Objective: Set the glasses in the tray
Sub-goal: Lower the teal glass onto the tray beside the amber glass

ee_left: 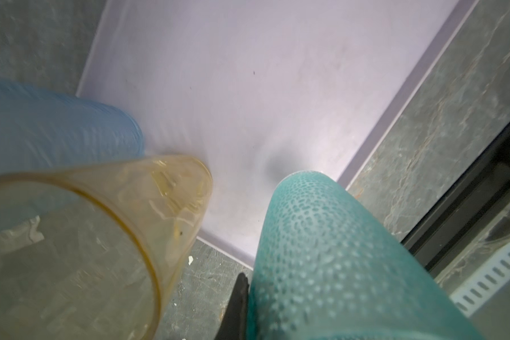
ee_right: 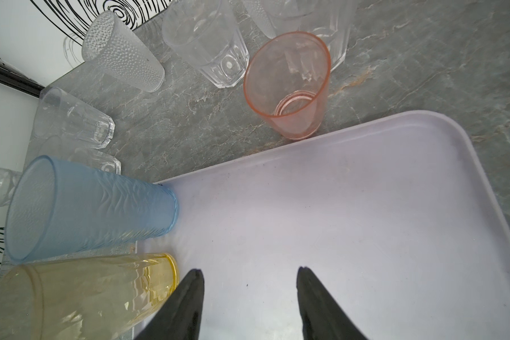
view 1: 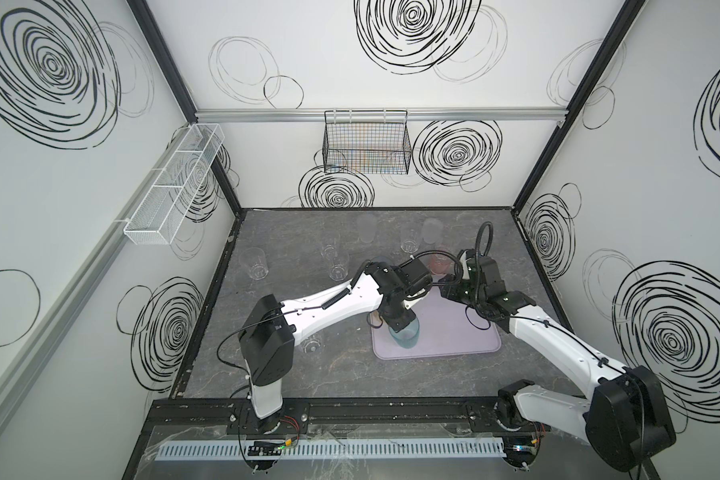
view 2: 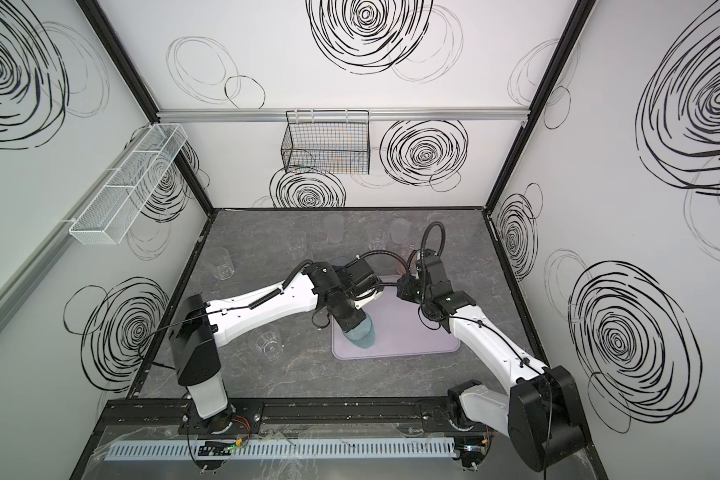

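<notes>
teal glass (ee_left: 336, 250) is pinched at its rim by the left jaws, closed on its wall, low over the near left corner of the lavender tray (view 1: 454, 332). whether its base touches the floor i cannot tell. the right jaws stand open and empty above the tray's middle.

risks, as i judge them: the base sits close to the near rim, so letting go with it half on the rim could tip the glass onto the desk (view 1: 308, 374). the amber glass (ee_left: 100, 235) stands just beside it, and a sideways drift could knock that into the blue glass (ee_right: 95, 206). both wrists crowd the same tray and could clip each other.

the left wrist view shows the gap between teal and amber, which the arm hides in both top views. the right wrist view shows the pink glass (ee_right: 289, 88) on the desk just beside the far rim.
</notes>
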Robot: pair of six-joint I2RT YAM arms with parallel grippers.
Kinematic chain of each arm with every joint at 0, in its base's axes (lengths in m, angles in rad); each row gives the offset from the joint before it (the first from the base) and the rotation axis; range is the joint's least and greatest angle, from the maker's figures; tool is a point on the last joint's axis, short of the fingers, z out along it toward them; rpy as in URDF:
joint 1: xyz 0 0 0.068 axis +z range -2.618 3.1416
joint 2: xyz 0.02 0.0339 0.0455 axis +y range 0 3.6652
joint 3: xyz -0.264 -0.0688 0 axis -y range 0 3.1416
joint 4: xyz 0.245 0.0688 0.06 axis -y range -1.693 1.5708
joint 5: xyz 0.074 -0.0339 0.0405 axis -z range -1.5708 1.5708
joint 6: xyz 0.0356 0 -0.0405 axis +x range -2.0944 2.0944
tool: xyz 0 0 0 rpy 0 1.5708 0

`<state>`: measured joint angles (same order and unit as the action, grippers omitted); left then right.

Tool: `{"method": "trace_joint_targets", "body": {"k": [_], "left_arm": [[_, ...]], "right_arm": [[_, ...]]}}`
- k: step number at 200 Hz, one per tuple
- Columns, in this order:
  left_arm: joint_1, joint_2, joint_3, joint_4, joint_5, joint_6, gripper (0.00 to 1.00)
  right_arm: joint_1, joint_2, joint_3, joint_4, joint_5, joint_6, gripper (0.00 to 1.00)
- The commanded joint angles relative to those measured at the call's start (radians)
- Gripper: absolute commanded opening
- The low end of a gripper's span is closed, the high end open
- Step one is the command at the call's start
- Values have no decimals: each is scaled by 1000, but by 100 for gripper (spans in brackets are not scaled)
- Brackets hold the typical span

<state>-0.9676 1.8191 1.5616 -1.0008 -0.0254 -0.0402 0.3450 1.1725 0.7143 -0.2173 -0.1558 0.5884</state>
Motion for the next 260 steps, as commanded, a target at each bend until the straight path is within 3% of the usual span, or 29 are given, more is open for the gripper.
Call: {"method": "trace_joint_targets", "body": {"k": [1,211,260], "left_arm": [[6,-1,-15,-25,-23,13,8],[39,36,-21,-26,-64,18,26],[51,11,-26,-33,-75,16,26]], "right_arm": [[18,29,5,33,-1,18,55],[79,100,28,2,5,42,55],[103,108,13,3,6,47,55]]}}
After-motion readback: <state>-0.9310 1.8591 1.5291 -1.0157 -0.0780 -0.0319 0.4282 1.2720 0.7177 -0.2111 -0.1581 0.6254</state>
